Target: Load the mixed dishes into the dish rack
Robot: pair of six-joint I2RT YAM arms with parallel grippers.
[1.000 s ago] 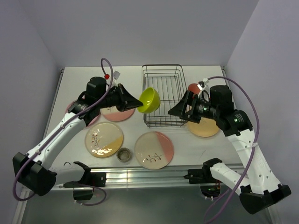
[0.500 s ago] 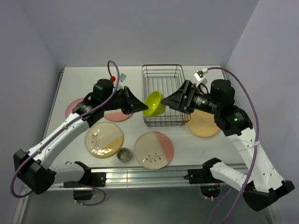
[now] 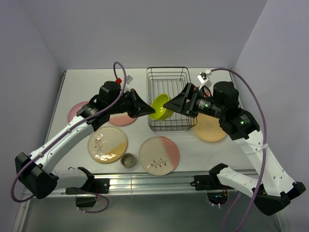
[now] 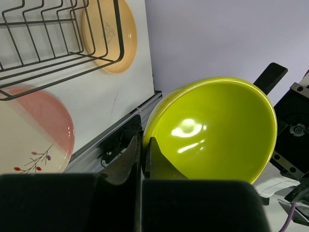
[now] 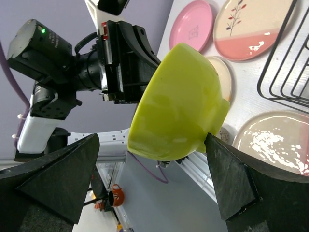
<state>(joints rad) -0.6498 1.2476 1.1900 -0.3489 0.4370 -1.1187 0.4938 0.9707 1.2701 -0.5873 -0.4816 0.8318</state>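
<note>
My left gripper (image 3: pixel 146 110) is shut on the rim of the lime-green bowl (image 3: pixel 161 107) and holds it tilted in the air over the near left part of the black wire dish rack (image 3: pixel 169 77). In the left wrist view the fingers (image 4: pixel 129 157) pinch the bowl's (image 4: pixel 217 130) rim. My right gripper (image 3: pixel 170 103) is open and right at the bowl's other side. In the right wrist view the bowl (image 5: pixel 178 104) sits between its spread fingers (image 5: pixel 227 179). The tiny grey cup (image 3: pixel 128 159) stands near the front. The tumbler is hidden.
On the table lie a plain pink plate (image 3: pixel 76 111), a cream-and-pink plate (image 3: pixel 119 119) under the left arm, a cream-and-yellow sprig plate (image 3: pixel 107 144), a cream-and-pink sprig plate (image 3: pixel 159 154), and an orange-yellow plate (image 3: pixel 210 129) right of the rack.
My left arm carried the bowl slightly rightward above the rack. My right gripper swung left and up from the orange-yellow plate and now brackets the bowl.
</note>
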